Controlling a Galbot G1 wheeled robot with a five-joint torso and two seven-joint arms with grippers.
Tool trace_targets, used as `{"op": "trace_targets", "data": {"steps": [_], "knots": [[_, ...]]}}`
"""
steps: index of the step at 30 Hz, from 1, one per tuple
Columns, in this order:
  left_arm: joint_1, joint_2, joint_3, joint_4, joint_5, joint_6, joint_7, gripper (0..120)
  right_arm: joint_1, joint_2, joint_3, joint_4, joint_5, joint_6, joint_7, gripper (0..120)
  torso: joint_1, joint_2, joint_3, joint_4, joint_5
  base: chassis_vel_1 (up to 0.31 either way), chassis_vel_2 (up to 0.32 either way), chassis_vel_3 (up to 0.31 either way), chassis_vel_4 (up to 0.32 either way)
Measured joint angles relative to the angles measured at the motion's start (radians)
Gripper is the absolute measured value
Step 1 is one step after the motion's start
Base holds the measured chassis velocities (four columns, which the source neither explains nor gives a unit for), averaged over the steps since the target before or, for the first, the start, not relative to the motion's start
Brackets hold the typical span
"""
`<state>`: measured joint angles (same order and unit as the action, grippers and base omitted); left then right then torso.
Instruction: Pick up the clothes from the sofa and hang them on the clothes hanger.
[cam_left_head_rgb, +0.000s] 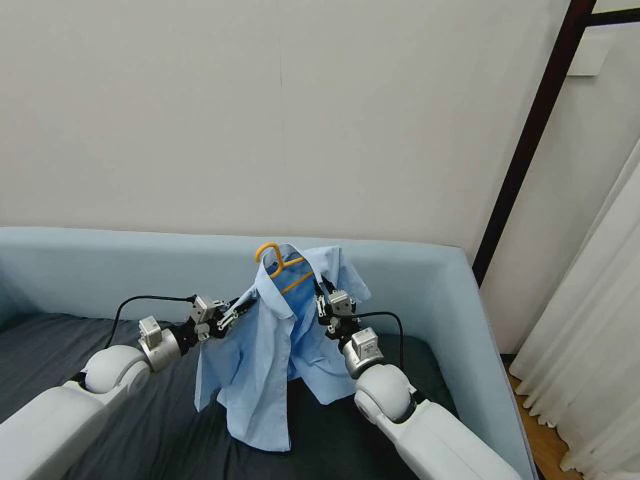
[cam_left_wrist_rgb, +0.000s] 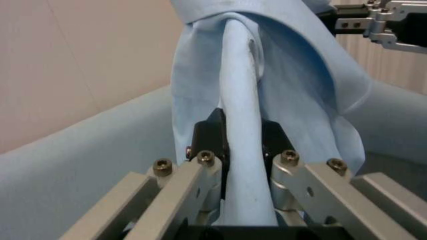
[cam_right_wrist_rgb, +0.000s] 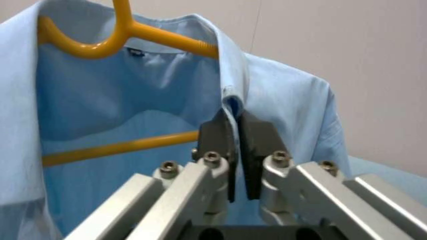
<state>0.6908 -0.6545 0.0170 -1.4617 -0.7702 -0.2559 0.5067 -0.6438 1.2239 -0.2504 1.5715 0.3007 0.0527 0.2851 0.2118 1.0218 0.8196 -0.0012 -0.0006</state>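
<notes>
A light blue shirt (cam_left_head_rgb: 268, 370) hangs in the air over the sofa on a yellow hanger (cam_left_head_rgb: 276, 264), whose hook sticks out above the collar. My left gripper (cam_left_head_rgb: 232, 314) is shut on a fold of the shirt (cam_left_wrist_rgb: 241, 125) at its right shoulder. On the other side, my right gripper (cam_left_head_rgb: 325, 303) is shut on the shirt's front edge by the collar (cam_right_wrist_rgb: 233, 100). The right wrist view shows the hanger (cam_right_wrist_rgb: 127, 37) inside the shirt, with its lower bar crossing the inside of the back. In the left wrist view the right gripper (cam_left_wrist_rgb: 373, 22) shows beyond the shirt.
The sofa has a dark seat (cam_left_head_rgb: 130, 420) and a pale blue padded back (cam_left_head_rgb: 110, 270) and side wall (cam_left_head_rgb: 465, 330). A plain wall rises behind it. A dark post (cam_left_head_rgb: 530, 130) and white curtains (cam_left_head_rgb: 590, 370) stand at the right.
</notes>
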Motion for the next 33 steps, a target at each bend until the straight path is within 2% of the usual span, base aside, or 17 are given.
{"op": "trace_targets", "data": {"steps": [11, 24, 27, 33], "knots": [[0.001, 0.028, -0.012, -0.027, -0.039, -0.001, 0.000, 8, -0.053, -0.040, 0.013, 0.040, -0.094, 0.039, -0.074, 0, 0.000, 0.000, 0.000, -0.0001, 0.0001, 0.000, 0.000, 0.000, 0.000], [0.006, 0.057, -0.024, -0.043, -0.052, 0.001, -0.001, 8, -0.069, -0.061, -0.006, 0.094, -0.124, 0.072, -0.139, 0, 0.000, 0.000, 0.000, 0.0000, 0.0001, 0.000, 0.000, 0.000, 0.000], [0.009, 0.064, -0.031, -0.045, -0.057, 0.002, -0.001, 8, -0.062, -0.063, -0.007, 0.092, -0.139, 0.074, -0.140, 0, 0.000, 0.000, 0.000, 0.0005, 0.0000, 0.000, 0.000, 0.000, 0.000], [0.005, 0.082, -0.033, -0.049, -0.071, 0.003, 0.009, 8, -0.064, -0.074, -0.017, 0.104, -0.140, 0.077, -0.096, 0, 0.000, 0.000, 0.000, -0.0001, 0.0000, 0.000, 0.000, 0.000, 0.000]]}}
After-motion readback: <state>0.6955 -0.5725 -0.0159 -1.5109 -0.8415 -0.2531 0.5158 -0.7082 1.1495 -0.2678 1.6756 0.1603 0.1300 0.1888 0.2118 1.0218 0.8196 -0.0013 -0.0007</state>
